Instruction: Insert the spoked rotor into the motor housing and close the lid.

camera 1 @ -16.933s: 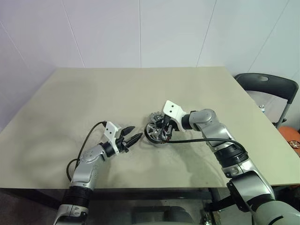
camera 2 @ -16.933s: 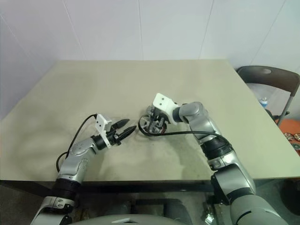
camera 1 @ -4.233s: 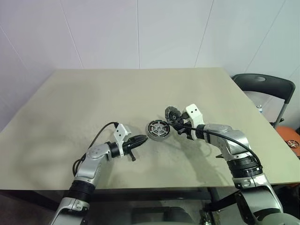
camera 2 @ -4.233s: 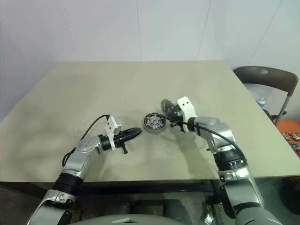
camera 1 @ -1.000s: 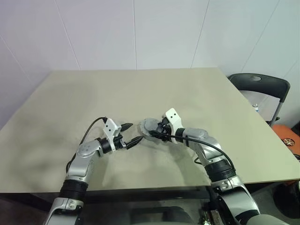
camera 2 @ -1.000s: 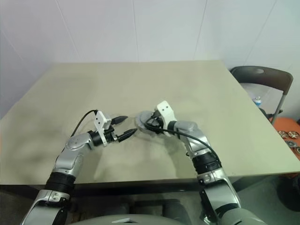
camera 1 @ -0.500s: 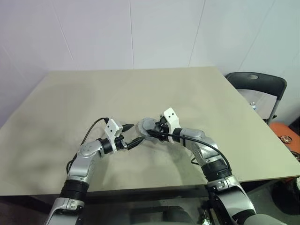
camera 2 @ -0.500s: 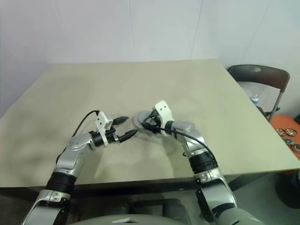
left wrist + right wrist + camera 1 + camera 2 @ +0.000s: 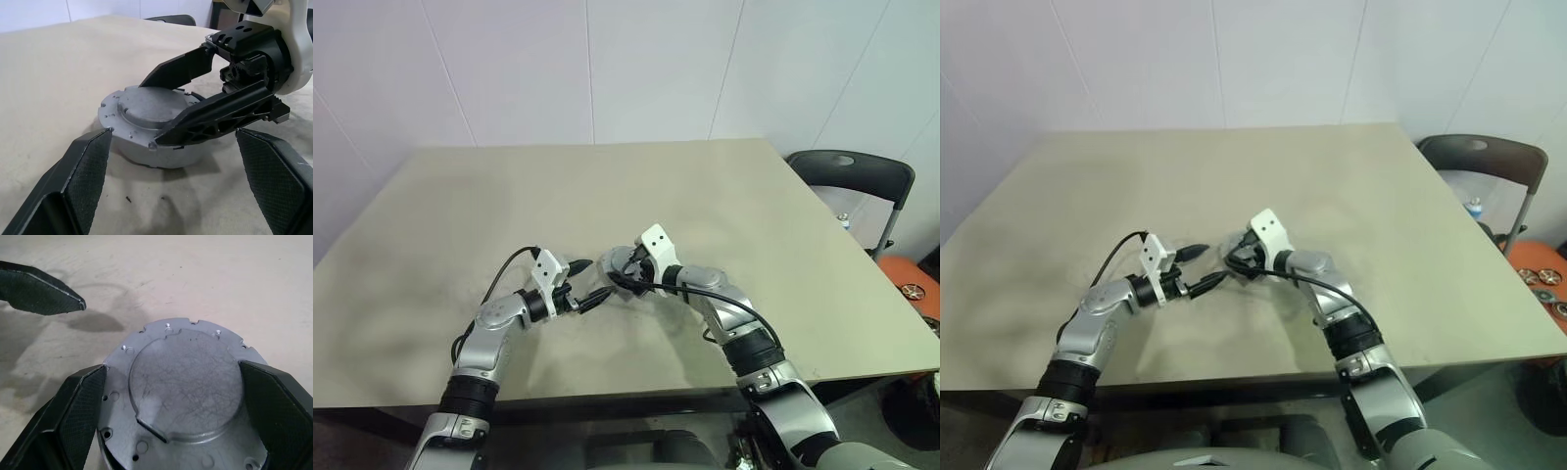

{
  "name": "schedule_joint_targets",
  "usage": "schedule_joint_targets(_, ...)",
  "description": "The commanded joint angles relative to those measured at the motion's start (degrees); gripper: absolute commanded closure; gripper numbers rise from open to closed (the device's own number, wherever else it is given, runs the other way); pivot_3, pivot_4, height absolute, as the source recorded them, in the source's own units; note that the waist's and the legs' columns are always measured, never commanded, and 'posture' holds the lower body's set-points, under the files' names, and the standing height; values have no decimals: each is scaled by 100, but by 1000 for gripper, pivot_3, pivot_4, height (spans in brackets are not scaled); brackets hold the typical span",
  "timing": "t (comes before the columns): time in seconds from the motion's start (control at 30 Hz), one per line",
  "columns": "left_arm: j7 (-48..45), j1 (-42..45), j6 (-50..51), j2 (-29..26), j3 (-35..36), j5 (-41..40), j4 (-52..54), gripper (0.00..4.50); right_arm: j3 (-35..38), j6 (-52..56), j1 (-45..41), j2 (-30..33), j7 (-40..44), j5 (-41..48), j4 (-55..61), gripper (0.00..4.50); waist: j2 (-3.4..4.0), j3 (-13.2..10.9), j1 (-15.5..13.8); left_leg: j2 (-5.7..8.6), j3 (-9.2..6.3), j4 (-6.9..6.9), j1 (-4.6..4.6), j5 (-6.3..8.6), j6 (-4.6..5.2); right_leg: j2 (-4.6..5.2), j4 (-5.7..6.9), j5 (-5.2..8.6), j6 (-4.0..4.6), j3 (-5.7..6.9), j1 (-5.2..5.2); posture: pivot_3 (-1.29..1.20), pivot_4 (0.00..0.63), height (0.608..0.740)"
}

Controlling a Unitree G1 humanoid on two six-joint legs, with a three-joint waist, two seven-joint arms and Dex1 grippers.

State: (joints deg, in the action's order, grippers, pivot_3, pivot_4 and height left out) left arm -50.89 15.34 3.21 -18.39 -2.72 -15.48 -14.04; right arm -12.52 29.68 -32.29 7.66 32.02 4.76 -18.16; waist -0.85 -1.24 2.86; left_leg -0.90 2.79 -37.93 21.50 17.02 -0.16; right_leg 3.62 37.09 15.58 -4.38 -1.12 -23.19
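1. While its jaws stand wide, the right gripper (image 9: 171, 382) straddles the grey lid (image 9: 183, 377) near the middle of the table (image 9: 724, 186).
2. Whether its fingers touch the lid's rim seems uncertain.
3. Just left, the left gripper (image 9: 584, 283) hangs wide open, holding nothing.

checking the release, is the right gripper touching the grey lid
Cannot tell. In the right wrist view the right gripper stands open astride the grey lid, its fingers close at the rim, with no clear gap or contact.
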Motion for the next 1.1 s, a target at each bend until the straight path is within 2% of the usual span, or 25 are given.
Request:
schedule_joint_targets(0.03,13,34,-106,10,8,-5,61,169,71,50,-38,-57,-35,25,-187,605,0,0,-15,0,0,0,0,0,0,0,0,0,0,0,0,0,0,740)
schedule_joint_targets(0.1,17,36,-101,20,-5,-1,66,169,77,29,-20,-56,-12,33,-183,1294,0,0,-28,0,0,1,0,0,0,1,-2,1,2,1,0,0,0,740)
schedule_joint_targets(0.13,18,37,-98,23,-10,1,68,169,76,31,-14,-57,-5,28,-179,1465,0,0,-26,0,0,2,1,0,0,1,-2,1,2,1,-1,0,0,740)
schedule_joint_targets(0.27,25,59,-88,37,-19,10,61,169,72,122,-2,-58,117,91,-122,1464,1,-1,-28,0,0,3,1,0,0,1,-2,1,2,1,-2,0,0,740)
schedule_joint_targets(0.47,42,47,-83,51,-17,9,93,169,564,520,-156,-97,260,607,45,1464,2,-2,-31,0,0,11,4,0,0,2,-7,1,1,2,-5,0,0,740)
schedule_joint_targets(0.67,-38,13,-20,-3,59,-117,244,169,456,595,-255,201,440,522,268,1464,7,-5,-33,2,2,37,12,-1,-1,2,-11,-6,-10,4,-25,0,0,740)
schedule_joint_targets(0.8,-113,33,12,-93,140,-176,255,169,466,1096,-226,223,659,806,601,1464,8,-6,-33,2,2,47,11,-3,-4,2,-17,-6,-10,5,-26,0,0,740)
schedule_joint_targets(1.1,-97,32,-22,-137,155,-169,214,169,-148,477,-196,469,461,52,516,1464,8,-6,-31,3,5,65,10,-4,-5,2,-36,-6,-11,6,-27,0,0,740)
